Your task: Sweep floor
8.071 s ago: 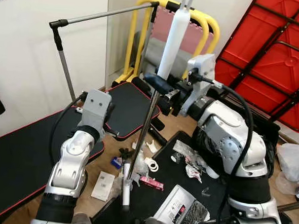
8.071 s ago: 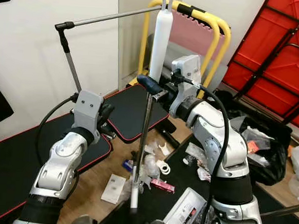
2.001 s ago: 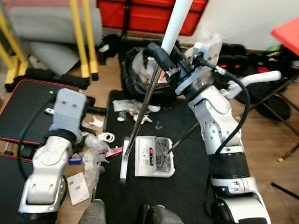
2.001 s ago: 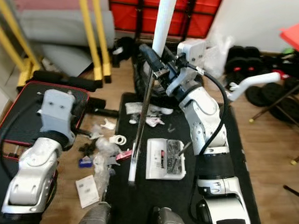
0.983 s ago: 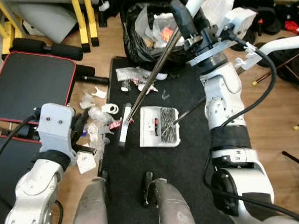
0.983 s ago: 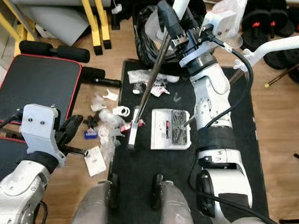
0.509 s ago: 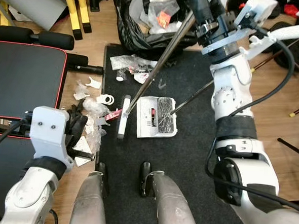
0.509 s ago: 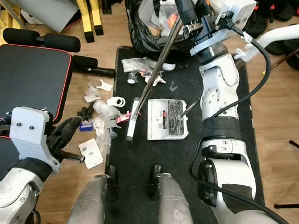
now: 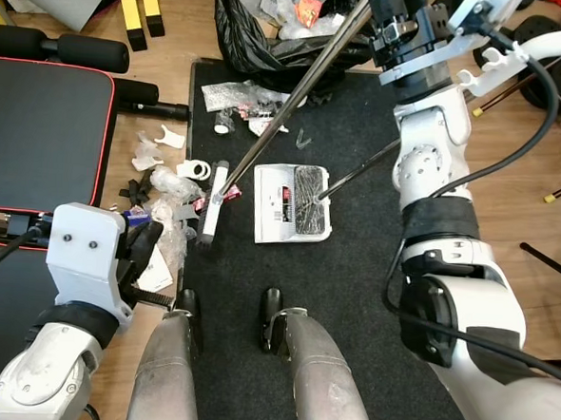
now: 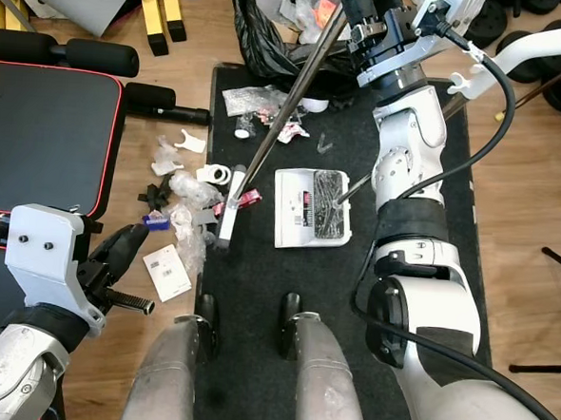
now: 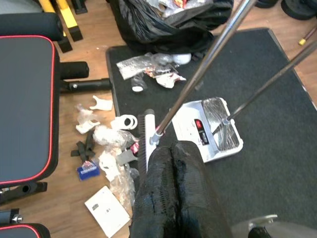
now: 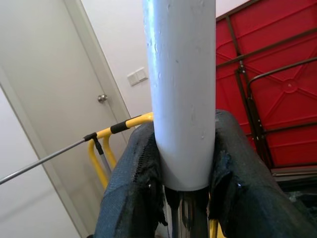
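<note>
Broom head (image 9: 212, 204) has slid left, gripped by right hand (image 12: 182, 173).

broom (image 9: 292, 101) handle top cropped, litter (image 9: 172, 186) indistinct

Bright, even, sharp; soft shadows.

A black, red-edged bench pad (image 9: 32, 138) lies beside yellow frame legs (image 9: 131, 6) (on wooden floor).
</note>
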Controlling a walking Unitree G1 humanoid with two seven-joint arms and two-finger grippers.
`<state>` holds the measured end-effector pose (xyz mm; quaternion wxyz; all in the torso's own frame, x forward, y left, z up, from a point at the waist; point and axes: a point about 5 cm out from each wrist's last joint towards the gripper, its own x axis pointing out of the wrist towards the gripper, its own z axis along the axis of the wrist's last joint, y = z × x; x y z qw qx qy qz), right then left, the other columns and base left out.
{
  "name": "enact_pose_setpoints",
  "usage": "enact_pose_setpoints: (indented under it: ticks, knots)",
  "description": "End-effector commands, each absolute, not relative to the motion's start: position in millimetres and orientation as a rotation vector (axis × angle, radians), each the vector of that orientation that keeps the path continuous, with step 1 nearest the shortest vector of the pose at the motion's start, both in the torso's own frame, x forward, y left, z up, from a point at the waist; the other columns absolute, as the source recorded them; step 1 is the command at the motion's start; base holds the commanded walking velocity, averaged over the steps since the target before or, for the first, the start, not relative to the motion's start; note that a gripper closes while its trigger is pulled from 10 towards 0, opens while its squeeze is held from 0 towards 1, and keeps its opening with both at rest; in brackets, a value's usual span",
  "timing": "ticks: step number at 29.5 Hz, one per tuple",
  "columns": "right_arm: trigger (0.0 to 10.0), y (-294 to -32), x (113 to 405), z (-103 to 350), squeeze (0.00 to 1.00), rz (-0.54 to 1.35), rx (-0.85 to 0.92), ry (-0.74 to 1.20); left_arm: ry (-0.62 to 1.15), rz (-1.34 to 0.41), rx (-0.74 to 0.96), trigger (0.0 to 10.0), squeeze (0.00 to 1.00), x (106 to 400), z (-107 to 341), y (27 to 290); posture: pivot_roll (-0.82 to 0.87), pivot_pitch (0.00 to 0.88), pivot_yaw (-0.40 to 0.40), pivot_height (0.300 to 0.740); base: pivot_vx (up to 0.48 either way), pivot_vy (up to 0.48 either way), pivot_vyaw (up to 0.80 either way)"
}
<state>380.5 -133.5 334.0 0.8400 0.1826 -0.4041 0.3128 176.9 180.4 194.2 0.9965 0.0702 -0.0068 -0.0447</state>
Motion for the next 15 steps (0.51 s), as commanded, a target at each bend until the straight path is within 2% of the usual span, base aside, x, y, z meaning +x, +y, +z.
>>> enact_pose_setpoints:
  ticks: [1, 15]
  knots:
    - [10.0, -136.5, 378.1, 340.1, 0.0, 0.654, 0.402, -0.915, 0.02, -0.142, 0.129, 10.0, 0.0, 170.3, 191.5, 177.3, -0.01, 0.585, -0.156, 0.74, 0.0, 0.0, 0.0]
    - [10.0, -127.0, 375.5, 348.5, 0.0, 0.715, 0.351, -0.949, 0.018, -0.151, 0.123, 10.0, 0.0, 172.8, 192.7, 172.0, -0.02, 0.569, -0.167, 0.74, 0.0, 0.0, 0.0]
